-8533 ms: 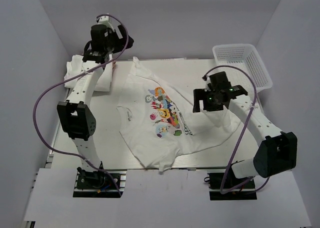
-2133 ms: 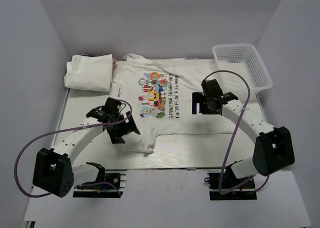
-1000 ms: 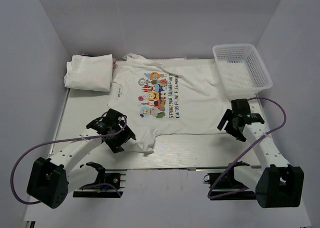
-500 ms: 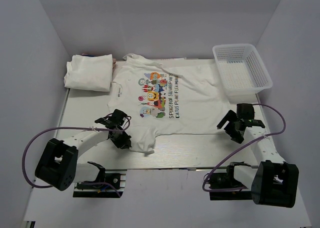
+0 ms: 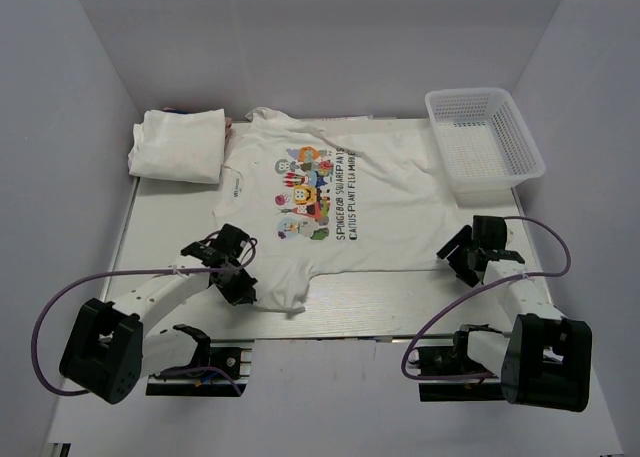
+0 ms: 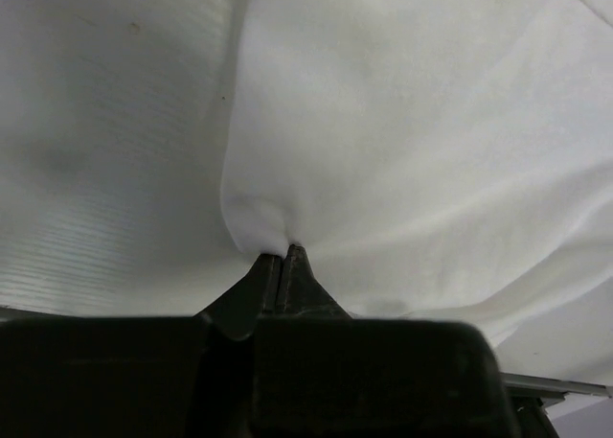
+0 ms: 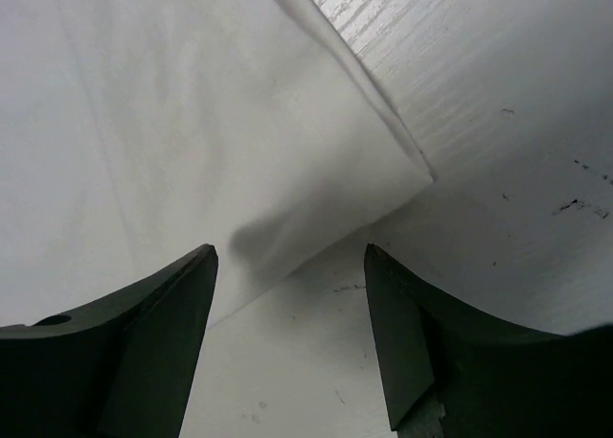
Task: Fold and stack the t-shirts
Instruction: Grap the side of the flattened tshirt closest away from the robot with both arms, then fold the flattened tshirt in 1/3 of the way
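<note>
The printed t-shirt [image 5: 400,212] lay spread flat and print up across the middle of the table [image 5: 165,227]. A second t-shirt, folded [image 5: 180,145] into a plain white bundle, sat in the far-left corner, close to the spread shirt's far-left edge. Your left gripper [image 5: 240,282] was at the spread shirt's near-left flap. In the left wrist view its fingertips [image 6: 283,265] were pressed together with a small pucker of white cloth [image 6: 402,122] pinched between them. Your right gripper [image 5: 462,257] was at the shirt's near-right corner. In the right wrist view its fingers [image 7: 290,256] stood wide apart and held nothing, with that corner of cloth [image 7: 172,122] lying on the tabletop [image 7: 498,122] between and beyond them. The white mesh basket [image 5: 470,91] stood at the far-right edge, apart from both arms.
</note>
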### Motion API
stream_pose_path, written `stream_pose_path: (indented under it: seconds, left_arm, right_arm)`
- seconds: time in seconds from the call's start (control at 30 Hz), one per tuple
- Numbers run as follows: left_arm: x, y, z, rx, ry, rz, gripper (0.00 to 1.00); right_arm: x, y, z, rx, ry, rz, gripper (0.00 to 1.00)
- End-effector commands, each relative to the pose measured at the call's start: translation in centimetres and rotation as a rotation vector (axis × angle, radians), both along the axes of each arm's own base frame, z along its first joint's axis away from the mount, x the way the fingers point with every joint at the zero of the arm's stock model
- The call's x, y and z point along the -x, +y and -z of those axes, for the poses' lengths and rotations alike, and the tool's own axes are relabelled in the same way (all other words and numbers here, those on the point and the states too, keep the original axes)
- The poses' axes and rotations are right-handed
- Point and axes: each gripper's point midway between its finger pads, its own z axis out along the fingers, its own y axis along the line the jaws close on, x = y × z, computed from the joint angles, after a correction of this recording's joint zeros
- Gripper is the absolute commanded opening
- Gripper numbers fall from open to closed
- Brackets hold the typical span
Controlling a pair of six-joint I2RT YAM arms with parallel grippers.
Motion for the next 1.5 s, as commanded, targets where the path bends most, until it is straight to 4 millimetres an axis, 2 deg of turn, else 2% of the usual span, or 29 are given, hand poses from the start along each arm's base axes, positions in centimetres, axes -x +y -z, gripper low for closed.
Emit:
stream_pose_path:
  seconds: [0.0,0.03,0.1,0.2,0.23,0.27,0.37,0.43,0.47,0.5,0.63,0.8,0.93,1.0,1.07,1.1,1.17,1.2,1.23,1.27,1.3,1.33,1.43,1.47]
  left_arm:
    - [1.2,0.1,-0.4,0.014,0.017,0.012,0.0]
    - [1.6,0.2,-0.4,0.014,0.036,0.013,0.0]
    - [2.1,0.4,-0.9,0.016,0.034,0.013,0.0]
    - [3.1,0.6,-1.1,0.023,0.051,0.007,0.0]
    - [3.6,0.3,-1.6,0.054,0.058,0.014,0.0]
    - [4.0,0.2,-1.8,0.066,0.065,0.017,0.0]
    - [5.5,0.5,-2.4,0.073,0.096,0.02,0.0]
    - [6.5,1.0,-2.9,0.062,0.121,0.018,0.0]
    - [6.3,0.9,-3.5,0.066,0.107,0.029,0.0]
    - [6.2,0.9,-3.9,0.071,0.096,0.03,0.0]
    - [5.3,0.6,-4.9,0.074,0.058,0.049,0.0]
    - [2.3,-1.7,-6.5,0.16,-0.031,0.079,0.0]
    - [-1.8,-3.4,-9.1,0.227,-0.171,0.078,0.0]
    - [-4.1,-3.6,-9.4,0.209,-0.224,0.058,0.0]
    - [-6.2,-3.9,-10.4,0.201,-0.273,0.049,0.0]
    - [-7.8,-4.4,-11.5,0.209,-0.328,0.044,0.0]
    - [-9.7,-5.0,-11.6,0.205,-0.349,0.04,0.0]
    - [-11.2,-5.5,-12.8,0.218,-0.398,0.037,0.0]
    - [-12.0,-5.6,-13.0,0.211,-0.408,0.043,0.0]
    - [-12.8,-5.7,-12.3,0.188,-0.387,0.05,0.0]
    - [-14.2,-5.6,-13.3,0.176,-0.417,0.045,0.0]
    - [-15.2,-5.2,-13.0,0.137,-0.397,0.034,0.0]
    - [-16.2,-4.2,-12.6,0.068,-0.376,0.013,0.0]
    - [-17.0,-3.2,-12.7,0.028,-0.393,-0.006,0.0]
  right_arm:
    - [1.4,-0.3,2.3,-0.005,0.05,0.047,0.68]
    - [1.5,-0.2,2.1,-0.012,0.048,0.048,0.48]
    - [1.9,-0.1,1.9,-0.014,0.044,0.054,0.23]
    - [3.4,-0.1,1.7,-0.006,0.057,0.04,0.02]
    - [5.0,0.1,1.8,-0.011,0.101,0.032,0.0]
    - [5.5,0.1,1.7,-0.007,0.111,0.031,0.0]
    - [5.1,-0.7,-0.9,0.068,0.046,-0.011,0.0]
    - [5.0,0.4,-1.7,0.012,0.035,-0.028,0.0]
    - [5.5,0.5,-1.7,0.002,0.052,-0.022,0.0]
    - [5.1,0.6,-2.4,0.003,0.036,-0.031,0.0]
    - [5.2,1.1,-2.5,-0.016,0.04,-0.055,0.0]
    - [4.6,1.2,-3.4,-0.016,0.017,-0.074,0.0]
    - [3.9,1.1,-4.0,-0.004,0.007,-0.089,0.0]
    - [3.2,1.3,-4.5,-0.013,0.0,-0.1,0.0]
    - [2.0,1.6,-5.2,-0.025,-0.023,-0.115,0.0]
    - [1.5,1.6,-5.7,-0.024,-0.04,-0.115,0.0]
    - [0.0,1.0,-6.5,0.009,-0.073,-0.122,0.0]
    - [-1.1,0.7,-7.4,0.027,-0.103,-0.116,0.0]
    - [-1.5,0.5,-7.2,0.037,-0.084,-0.12,0.0]
    - [-2.2,0.3,-7.8,0.052,-0.102,-0.123,0.0]
    - [-3.6,-0.1,-9.6,0.071,-0.149,-0.116,0.0]
    - [-5.0,-0.4,-10.6,0.089,-0.172,-0.111,0.0]
    - [-6.5,-1.2,-10.9,0.119,-0.182,-0.092,0.0]
    - [-7.0,-1.5,-11.5,0.134,-0.193,-0.085,0.0]
